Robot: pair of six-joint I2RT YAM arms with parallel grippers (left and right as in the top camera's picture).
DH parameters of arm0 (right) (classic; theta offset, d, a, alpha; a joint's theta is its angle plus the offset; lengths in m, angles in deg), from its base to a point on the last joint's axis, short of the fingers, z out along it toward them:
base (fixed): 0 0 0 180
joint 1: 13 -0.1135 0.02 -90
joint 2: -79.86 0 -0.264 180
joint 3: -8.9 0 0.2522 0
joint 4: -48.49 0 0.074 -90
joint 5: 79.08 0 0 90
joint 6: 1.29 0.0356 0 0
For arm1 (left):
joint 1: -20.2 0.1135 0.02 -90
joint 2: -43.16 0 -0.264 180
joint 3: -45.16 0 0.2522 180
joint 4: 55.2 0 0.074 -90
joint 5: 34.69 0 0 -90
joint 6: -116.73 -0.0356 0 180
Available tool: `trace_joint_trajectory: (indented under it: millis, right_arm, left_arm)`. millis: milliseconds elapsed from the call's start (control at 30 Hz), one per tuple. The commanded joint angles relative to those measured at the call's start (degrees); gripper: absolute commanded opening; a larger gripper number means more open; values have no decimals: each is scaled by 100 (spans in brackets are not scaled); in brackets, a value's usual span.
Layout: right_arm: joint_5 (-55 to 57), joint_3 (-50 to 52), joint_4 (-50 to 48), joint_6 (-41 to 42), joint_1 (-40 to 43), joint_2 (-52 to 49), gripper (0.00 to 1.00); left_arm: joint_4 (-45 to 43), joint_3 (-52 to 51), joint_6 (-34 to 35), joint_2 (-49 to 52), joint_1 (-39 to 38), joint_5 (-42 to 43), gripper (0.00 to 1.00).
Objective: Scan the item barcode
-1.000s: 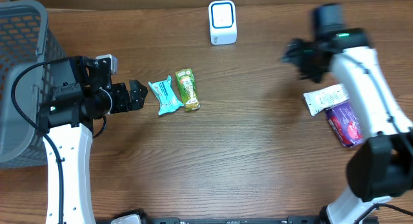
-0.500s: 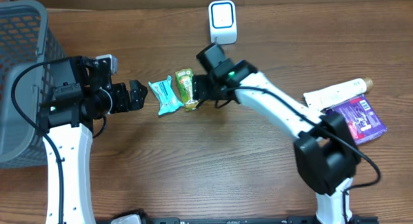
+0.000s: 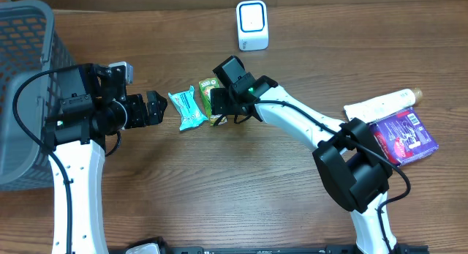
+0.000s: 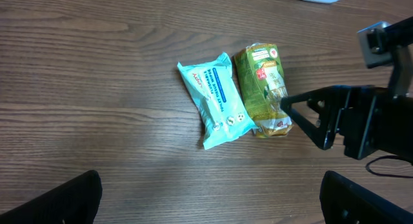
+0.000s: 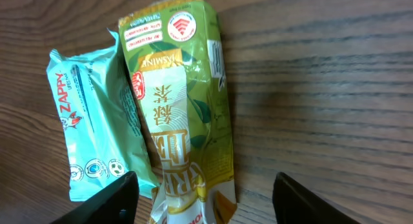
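The shiny green tea packet (image 5: 181, 108) is seen close up between the open right jaws, not gripped. The white box scanner (image 3: 252, 25) is shown from overhead and at the top edge of the left wrist view. The left jaws are wide open, empty.

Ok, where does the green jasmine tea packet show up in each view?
Overhead: green tea packet, upper middle, left of centre.
Left wrist: packet upper middle, right of centre.
Right wrist: packet fills the centre, top to bottom.
Shared landmark: teal wipes pack beside it in all three.

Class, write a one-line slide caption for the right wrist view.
Open fingers of the right gripper flank a green tea pouch beside a teal Zappy pack.
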Motion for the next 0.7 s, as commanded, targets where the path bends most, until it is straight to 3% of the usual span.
trace_joint_trajectory:
  millis: [0,300,467,567,667]
  right_arm:
    - [-190,-66,-57,0,0,-201,64]
    - [-306,-66,-83,153,-4,-455,44]
    - [-328,-83,127,146,22,-404,23]
    - [52,-181,535,146,101,-225,11]
    - [778,-251,1038,120,129,48,6]
  left_arm:
    - [-4,79,-70,-50,-11,68,100]
    - [-4,79,-68,-50,-11,68,100]
    - [-4,79,-70,-50,-11,66,100]
    - [-4,79,-68,-50,-11,68,100]
    - [-4,79,-70,-50,-11,68,100]
